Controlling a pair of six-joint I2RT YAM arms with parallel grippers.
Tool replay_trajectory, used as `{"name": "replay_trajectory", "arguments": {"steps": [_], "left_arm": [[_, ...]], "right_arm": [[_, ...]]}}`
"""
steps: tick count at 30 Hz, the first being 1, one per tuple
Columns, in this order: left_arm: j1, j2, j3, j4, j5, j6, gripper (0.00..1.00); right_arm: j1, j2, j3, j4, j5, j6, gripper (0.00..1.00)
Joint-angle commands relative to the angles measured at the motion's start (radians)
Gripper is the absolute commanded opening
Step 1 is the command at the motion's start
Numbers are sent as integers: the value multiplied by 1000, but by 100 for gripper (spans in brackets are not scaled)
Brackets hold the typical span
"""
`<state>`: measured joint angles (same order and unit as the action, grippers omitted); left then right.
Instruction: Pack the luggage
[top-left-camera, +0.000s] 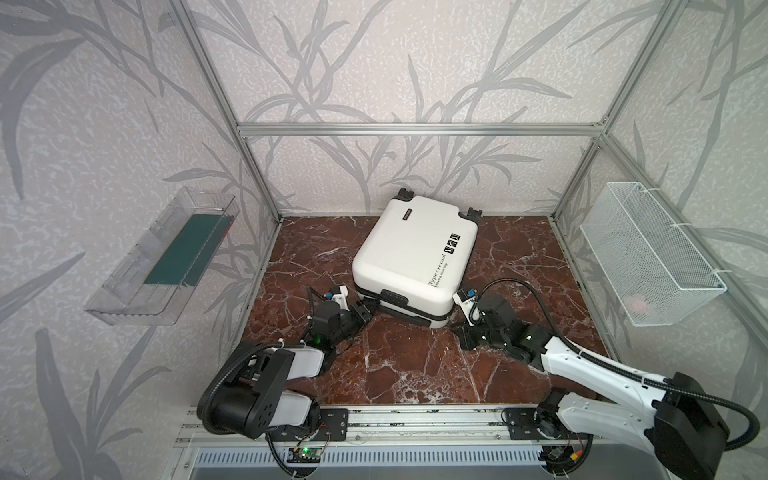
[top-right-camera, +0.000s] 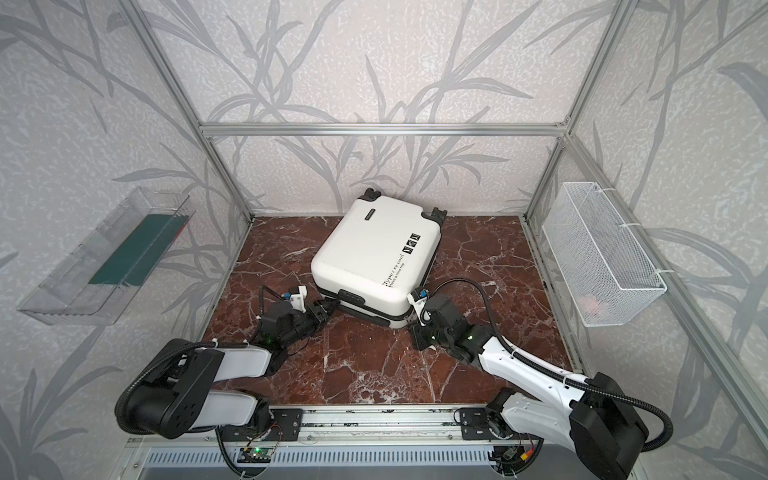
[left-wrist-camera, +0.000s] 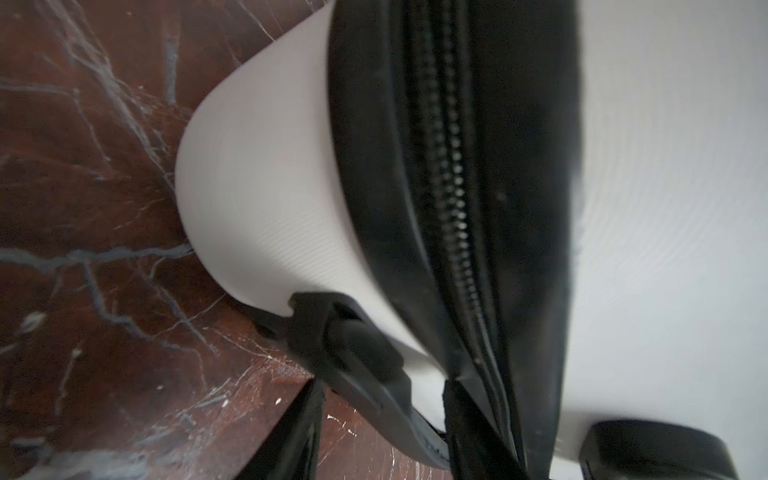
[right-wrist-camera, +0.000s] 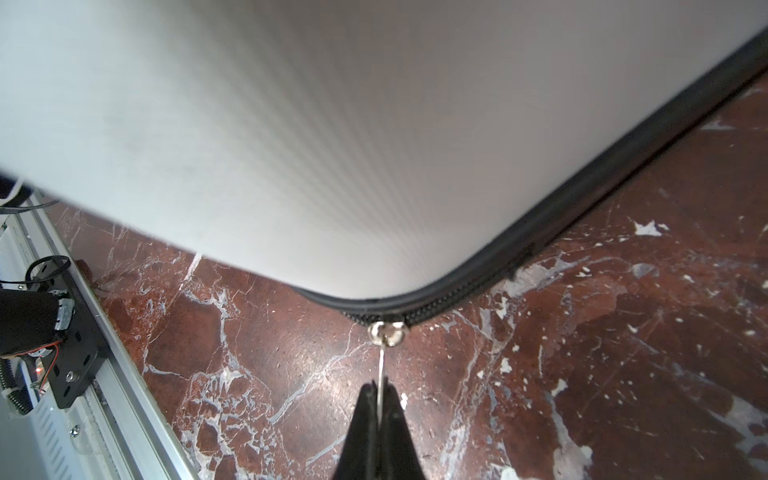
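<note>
Right hand (right-wrist-camera: 379, 392): closed, pinching the thin metal tab of the zipper pull (right-wrist-camera: 385, 333) at the luggage's near right corner, low over the bench.
Left hand (top-left-camera: 365, 311): at the luggage's near left corner, right by the black zipper seam (left-wrist-camera: 453, 199). Its wrist view is blurred, so I cannot tell whether it is open or gripping.
Luggage (top-left-camera: 409, 253): white hard shell with both halves together, lying flat mid-bench toward the far wall and turned a little askew. The wheels (top-left-camera: 405, 194) point far. The carry handle (top-left-camera: 392, 296) faces near, between the two hands.
Bench (top-left-camera: 399, 374): red-brown marble. There is an open stretch on the near side of the luggage between the arms, and narrower strips to its left and right.
Edges: aluminium frame posts (top-left-camera: 255, 166) stand at the far corners. A rail (top-left-camera: 415, 420) along the near edge carries both arm bases.
Clear tray (top-left-camera: 124, 299): fixed on the left wall, holding a dark green flat thing (top-left-camera: 183, 253).
Mesh basket (top-left-camera: 648, 257): white wire, on the right wall. A pale pink thing (top-left-camera: 638, 306) lies at its near end, too dim to name.
In the way: the right arm (top-left-camera: 590, 365) crosses the near right part of the bench. The left arm (top-left-camera: 299, 361) folds over the near left part.
</note>
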<state>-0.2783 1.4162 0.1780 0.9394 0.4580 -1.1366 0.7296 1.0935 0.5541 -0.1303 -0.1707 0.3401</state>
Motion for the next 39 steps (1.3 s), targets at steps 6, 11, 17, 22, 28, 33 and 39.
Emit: {"name": "replay_trajectory", "arguments": {"steps": [6,11,17,22,28,33,39], "left_arm": [[-7,224,-47,416,-19,-91,33],[-21,319,-38,473,-27,-105,25],[-30,288,-47,473,-64,-93,12],[-39,295,-43,474,-90,-98,0],[-45,297,-33,473,-102,-98,0],[-47,285,-34,474,-111,-98,0],[-49,240,-58,474,-136,-91,0]], "right_arm": [[14,-27,10,-66,-53,-16,0],[17,-35,3,-73,-58,-15,0],[48,-46,-11,-87,-22,-4,0],[132,-31,-7,-73,25,5,0],[203,24,2,-36,4,-30,0],[213,32,9,-47,126,33,0],[131,2,3,-37,175,101,0]]}}
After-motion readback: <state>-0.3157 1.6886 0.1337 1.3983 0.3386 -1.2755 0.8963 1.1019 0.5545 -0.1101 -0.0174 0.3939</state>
